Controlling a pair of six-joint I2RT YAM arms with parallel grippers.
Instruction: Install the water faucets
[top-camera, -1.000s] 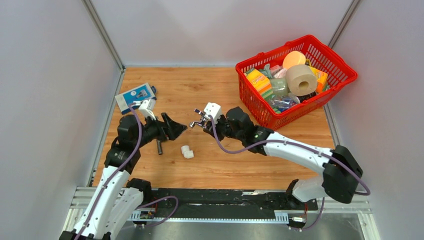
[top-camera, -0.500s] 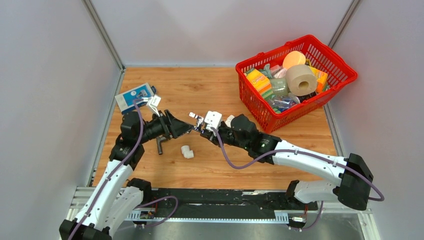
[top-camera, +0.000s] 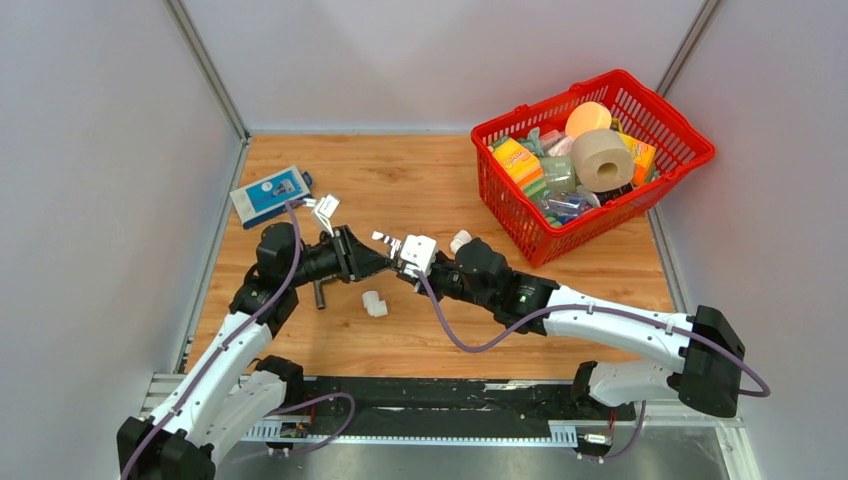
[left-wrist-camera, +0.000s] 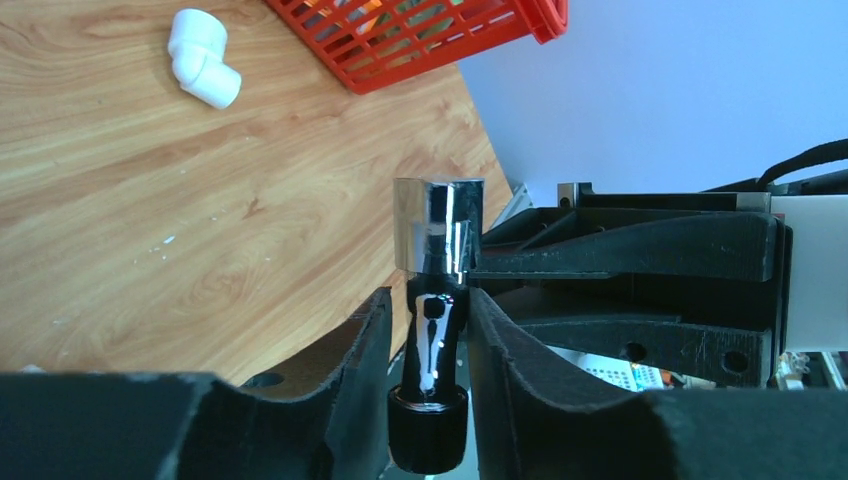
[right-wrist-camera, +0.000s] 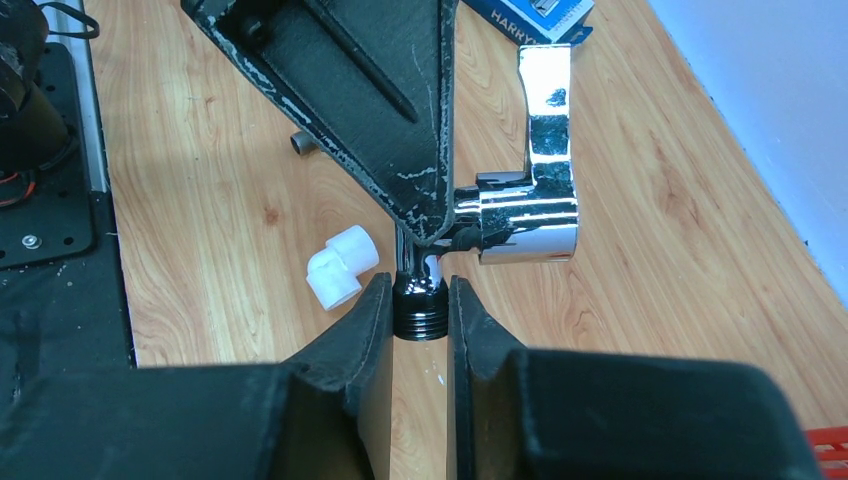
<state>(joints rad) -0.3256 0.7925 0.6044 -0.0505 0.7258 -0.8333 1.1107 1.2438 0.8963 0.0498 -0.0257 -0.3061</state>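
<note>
The chrome water faucet (top-camera: 388, 245) hangs above the table between both grippers. My right gripper (right-wrist-camera: 420, 300) is shut on its dark threaded end (right-wrist-camera: 420, 312); the shiny body (right-wrist-camera: 527, 222) and small handle (right-wrist-camera: 548, 105) stick out beyond. My left gripper (left-wrist-camera: 428, 330) is closing its jaws around the faucet's spout (left-wrist-camera: 433, 345), meeting the right gripper (top-camera: 402, 263) tip to tip. The dark grey L-shaped faucet (top-camera: 320, 293) lies on the wood under the left arm. A white elbow fitting (top-camera: 374, 303) lies just below the grippers.
A second white elbow (top-camera: 459, 241) lies by the right wrist. A blue box (top-camera: 270, 194) sits at the back left. The red basket (top-camera: 655, 190), full of household items, stands at the back right. Grey walls close in the wooden table (top-camera: 400, 170).
The left gripper moved right onto the chrome faucet and is closing its jaws round it. The right arm carried the faucet slightly left and down toward it.
</note>
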